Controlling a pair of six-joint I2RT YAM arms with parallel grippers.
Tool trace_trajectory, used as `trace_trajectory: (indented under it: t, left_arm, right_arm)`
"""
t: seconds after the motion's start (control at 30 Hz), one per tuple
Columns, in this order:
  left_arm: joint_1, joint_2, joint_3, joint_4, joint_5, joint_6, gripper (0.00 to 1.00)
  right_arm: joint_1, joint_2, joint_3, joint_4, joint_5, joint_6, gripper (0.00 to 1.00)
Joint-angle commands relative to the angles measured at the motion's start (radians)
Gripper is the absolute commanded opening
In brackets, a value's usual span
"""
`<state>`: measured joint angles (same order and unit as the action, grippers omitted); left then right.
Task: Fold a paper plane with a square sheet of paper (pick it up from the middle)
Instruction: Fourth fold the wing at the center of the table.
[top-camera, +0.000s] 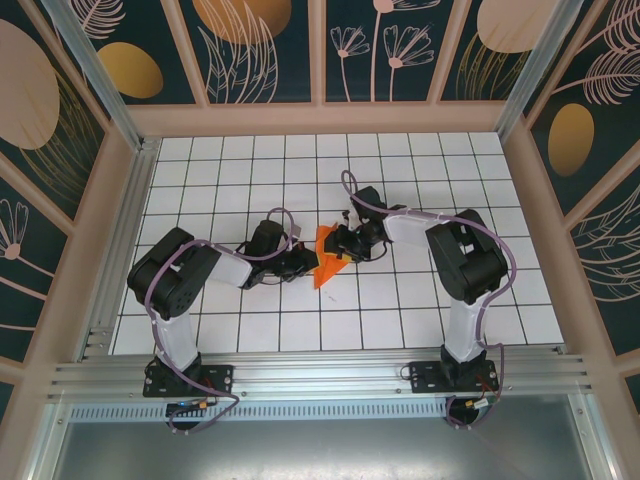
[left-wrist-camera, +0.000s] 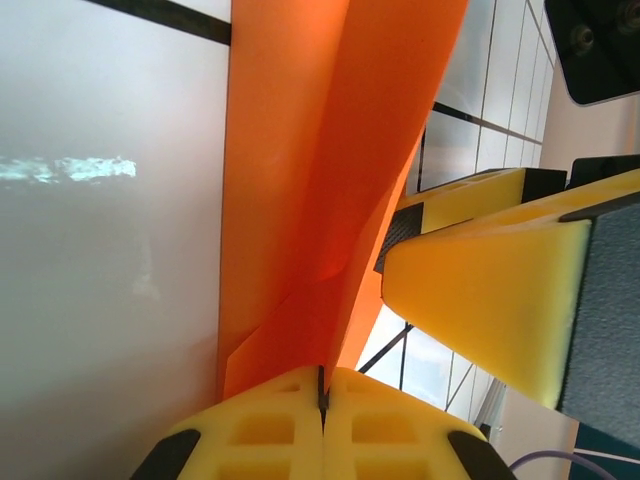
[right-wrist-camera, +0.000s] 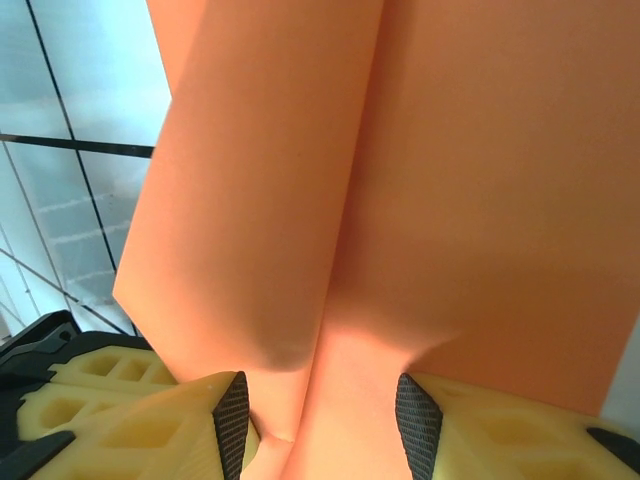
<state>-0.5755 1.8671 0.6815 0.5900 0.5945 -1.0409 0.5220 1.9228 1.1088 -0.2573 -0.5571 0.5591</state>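
Observation:
The square sheet of paper (top-camera: 326, 262) is bright orange and folded into a pointed, creased shape, resting on the white tiles mid-table. My left gripper (top-camera: 308, 262) comes at it from the left. In the left wrist view this gripper (left-wrist-camera: 322, 385) is shut, its yellow jaws pinching the paper's (left-wrist-camera: 300, 150) lower edge. My right gripper (top-camera: 340, 243) reaches in from the right. In its wrist view the right gripper (right-wrist-camera: 325, 420) stands open, jaws well apart, with a bulging fold of the paper (right-wrist-camera: 400, 150) between them. Its yellow fingers (left-wrist-camera: 480, 290) sit close beside the paper.
The white grid table (top-camera: 400, 300) is boxed in by patterned walls (top-camera: 270, 50) at the back and both sides. An aluminium rail (top-camera: 320, 375) runs along the near edge, where both arm bases are bolted.

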Motion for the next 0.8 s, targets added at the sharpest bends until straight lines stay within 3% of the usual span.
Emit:
trace_trajectory:
  t: [0.0, 0.77]
  left_arm:
    - [0.009, -0.002, 0.027, -0.043, 0.000, 0.063, 0.03]
    - [0.009, -0.003, 0.045, -0.113, 0.111, 0.246, 0.00]
  right_arm:
    - [-0.011, 0.050, -0.058, -0.011, 0.068, -0.003, 0.48]
    - [-0.023, -0.100, -0.003, 0.049, 0.073, -0.051, 0.47]
